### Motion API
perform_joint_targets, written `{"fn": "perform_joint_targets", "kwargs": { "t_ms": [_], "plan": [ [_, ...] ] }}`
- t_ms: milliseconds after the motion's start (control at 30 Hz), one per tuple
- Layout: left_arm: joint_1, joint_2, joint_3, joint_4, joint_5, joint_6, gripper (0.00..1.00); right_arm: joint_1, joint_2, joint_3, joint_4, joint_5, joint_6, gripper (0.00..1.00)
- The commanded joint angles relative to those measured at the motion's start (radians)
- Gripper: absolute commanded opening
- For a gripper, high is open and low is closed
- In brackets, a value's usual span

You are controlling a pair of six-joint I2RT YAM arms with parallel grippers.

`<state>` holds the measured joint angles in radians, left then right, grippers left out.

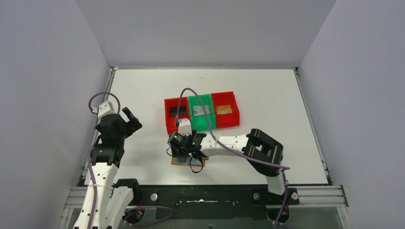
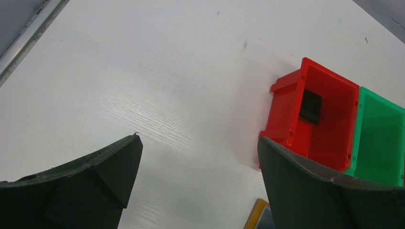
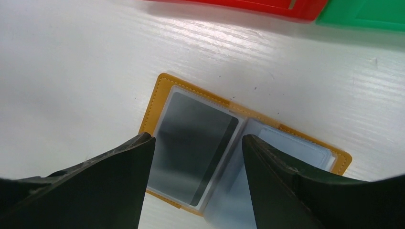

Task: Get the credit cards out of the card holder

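The card holder [image 3: 154, 101] lies open and flat on the white table [image 1: 267, 90], close to the arm bases, tan rim up and two pale sleeves showing. Its left sleeve holds one silver-grey card [image 3: 188, 157] with a dark stripe along one edge; no card can be made out in the right sleeve, which is partly hidden. The right gripper [image 3: 197, 138] hangs directly over the holder with its jaws well apart and nothing gripped; whether the fingertips touch the sleeves cannot be told.

The left gripper [image 2: 199, 138] is off to the left over bare table, jaws spread wide and holding nothing.

Farther back stand three bins touching in a row. The left red bin [image 1: 170, 128] holds one black card [image 1: 174, 111]. The green bin [image 1: 199, 99] in the middle holds one pale grey card [image 1: 200, 111]. The right red bin [image 1: 224, 122] holds one orange-brown card [image 1: 226, 109].

Count: one holder, two red bins and one green, four cards visible: three in bins, one in the holder.
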<state>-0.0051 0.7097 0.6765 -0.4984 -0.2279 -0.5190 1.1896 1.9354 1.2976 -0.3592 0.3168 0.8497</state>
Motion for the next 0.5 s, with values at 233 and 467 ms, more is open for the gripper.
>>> {"fn": "perform_joint_targets", "kwargs": {
  "t_ms": [233,467],
  "plan": [
    [-0.001,-0.002,0.017,0.014,0.001,0.008,0.94,0.025,0.087,0.148,-0.154,0.066,-0.003,0.71],
    [-0.001,-0.001,0.016,0.012,0.001,0.007,0.94,0.03,0.127,0.163,-0.203,0.069,-0.019,0.69]
  ]
}}
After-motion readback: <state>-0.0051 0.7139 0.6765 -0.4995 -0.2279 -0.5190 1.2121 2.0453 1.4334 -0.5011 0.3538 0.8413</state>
